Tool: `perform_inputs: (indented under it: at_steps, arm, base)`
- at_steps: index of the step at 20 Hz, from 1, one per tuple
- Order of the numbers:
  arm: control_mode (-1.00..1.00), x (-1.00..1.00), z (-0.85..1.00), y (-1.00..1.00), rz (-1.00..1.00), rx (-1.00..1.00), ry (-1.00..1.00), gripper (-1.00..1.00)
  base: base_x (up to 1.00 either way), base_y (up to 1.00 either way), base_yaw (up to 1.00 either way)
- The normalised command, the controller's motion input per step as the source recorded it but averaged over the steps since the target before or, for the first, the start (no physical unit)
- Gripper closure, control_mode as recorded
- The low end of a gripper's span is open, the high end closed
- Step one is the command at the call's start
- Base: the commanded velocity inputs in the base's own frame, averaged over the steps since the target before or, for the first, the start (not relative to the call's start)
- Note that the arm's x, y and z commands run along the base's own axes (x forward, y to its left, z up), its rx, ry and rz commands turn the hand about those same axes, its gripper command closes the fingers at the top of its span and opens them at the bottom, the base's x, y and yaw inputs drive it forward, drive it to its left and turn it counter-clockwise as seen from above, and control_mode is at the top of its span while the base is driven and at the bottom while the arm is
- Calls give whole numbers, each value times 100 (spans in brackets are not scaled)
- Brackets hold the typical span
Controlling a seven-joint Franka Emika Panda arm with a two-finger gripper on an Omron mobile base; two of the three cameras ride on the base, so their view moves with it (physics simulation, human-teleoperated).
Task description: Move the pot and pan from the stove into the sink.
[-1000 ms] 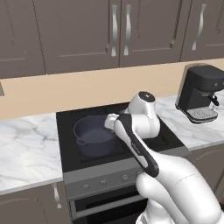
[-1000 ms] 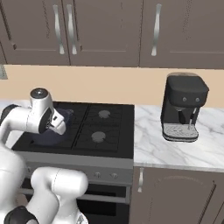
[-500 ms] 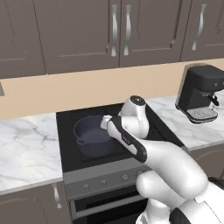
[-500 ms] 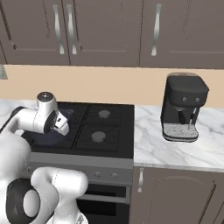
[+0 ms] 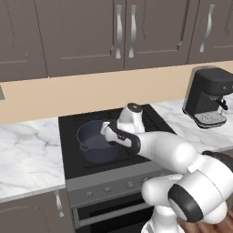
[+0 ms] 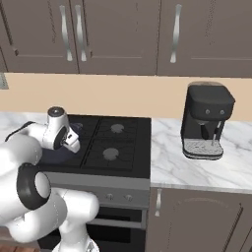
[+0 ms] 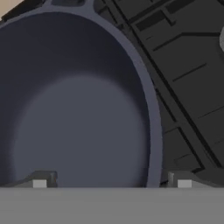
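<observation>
The wide-open, empty end effector straddles the smooth rim of the deep, round blue-grey pot.

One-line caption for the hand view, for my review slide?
Open gripper straddling the rim of the pot on the stove.

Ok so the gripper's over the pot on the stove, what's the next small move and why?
Probably a short descent, then close. In the hand view the open gripper has one fingertip inside the pot and one outside, straddling its right rim, with nothing held. The pot sits on the stove, so lowering until the fingers bracket the wall seems right.
</observation>
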Motion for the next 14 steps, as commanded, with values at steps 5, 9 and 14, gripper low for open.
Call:
perform_inputs:
  at_steps: [5, 9, 14]
  arm:
    - [-100, 16, -38, 0, 0, -1, 7, 100]
    - [-100, 2, -6, 0, 0, -1, 2, 100]
    - [-100, 0, 3, 0, 0, 0, 0, 100]
  base:
    - [0, 0, 0]
    - [0, 0, 0]
    - [0, 0, 0]
